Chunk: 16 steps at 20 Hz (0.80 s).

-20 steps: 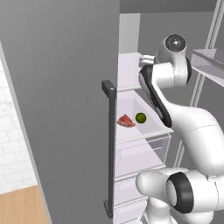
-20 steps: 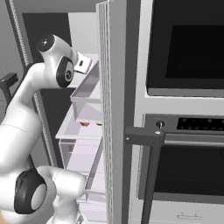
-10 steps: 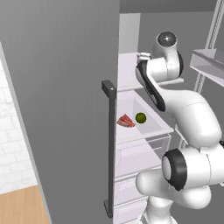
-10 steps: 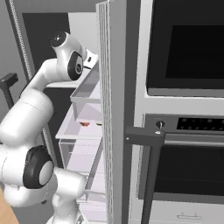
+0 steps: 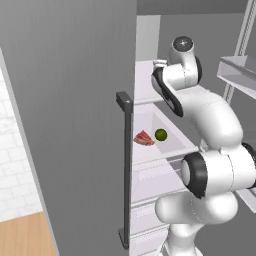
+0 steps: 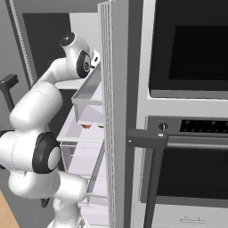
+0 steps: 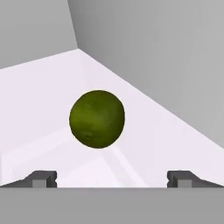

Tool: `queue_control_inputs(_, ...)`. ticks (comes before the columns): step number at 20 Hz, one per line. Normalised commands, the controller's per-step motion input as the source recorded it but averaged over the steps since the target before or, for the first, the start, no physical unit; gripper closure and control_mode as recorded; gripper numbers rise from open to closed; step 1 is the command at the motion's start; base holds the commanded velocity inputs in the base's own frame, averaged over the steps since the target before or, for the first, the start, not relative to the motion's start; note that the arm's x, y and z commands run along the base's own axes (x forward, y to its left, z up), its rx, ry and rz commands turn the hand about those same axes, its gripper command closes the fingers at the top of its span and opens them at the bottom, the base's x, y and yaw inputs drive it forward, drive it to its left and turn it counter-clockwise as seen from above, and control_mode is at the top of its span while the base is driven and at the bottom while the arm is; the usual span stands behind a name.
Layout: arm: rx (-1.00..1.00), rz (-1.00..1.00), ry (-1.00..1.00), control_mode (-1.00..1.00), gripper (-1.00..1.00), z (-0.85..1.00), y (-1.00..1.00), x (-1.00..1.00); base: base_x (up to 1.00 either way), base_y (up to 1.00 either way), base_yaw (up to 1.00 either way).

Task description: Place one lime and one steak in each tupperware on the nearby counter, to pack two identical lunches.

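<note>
Lime (image 7: 97, 118) sits dead ahead of my pincer (image 7: 112, 178) in a pale fridge drawer (image 7: 39, 92), close to the back corner where two grey walls meet. My pincer stands wide apart, holding nothing, fingertips (image 7: 41, 178) either side of the lime but not touching it.

From the left base view the same lime (image 5: 160, 134) lies lower down in a clear drawer (image 5: 175, 145), just beside the red-pink steak (image 5: 143, 138), the two near but apart. Fridge door (image 5: 70, 115) stands open with its dark handle (image 5: 125, 165) toward the camera.

Handling guess: lime is light, firm, smooth-skinned and round, so it may roll or squirt out; I'd take it across its widest middle, jaws level. Steak looks flat and floppy, likely slick; better pinched at an edge.

Versus half a second earlier: my arm has swung further in toward the upper shelf, wrist higher and nearer the fridge; drawer, lime and steak lie as they did, pincer equally wide.
</note>
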Motion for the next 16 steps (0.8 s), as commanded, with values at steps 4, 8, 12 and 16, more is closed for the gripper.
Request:
queue_control_inputs(4, -0.01, -0.01, 0.00, -1.00, -1.00, -0.15, -0.01, 0.44, 0.00, 0.00, 0.00)
queue_control_inputs(8, -0.02, 0.00, 0.00, -1.00, -1.00, -0.19, 0.00, 0.41, 0.00, 0.00, 0.00)
queue_control_inputs(12, 0.00, 0.00, 0.00, -1.00, -1.00, -0.13, -0.12, 0.36, 0.00, 0.00, 0.00)
queue_control_inputs(16, 0.00, 0.00, 0.00, -1.00, -1.00, -0.13, -0.18, 0.21, 0.00, 0.00, 0.00)
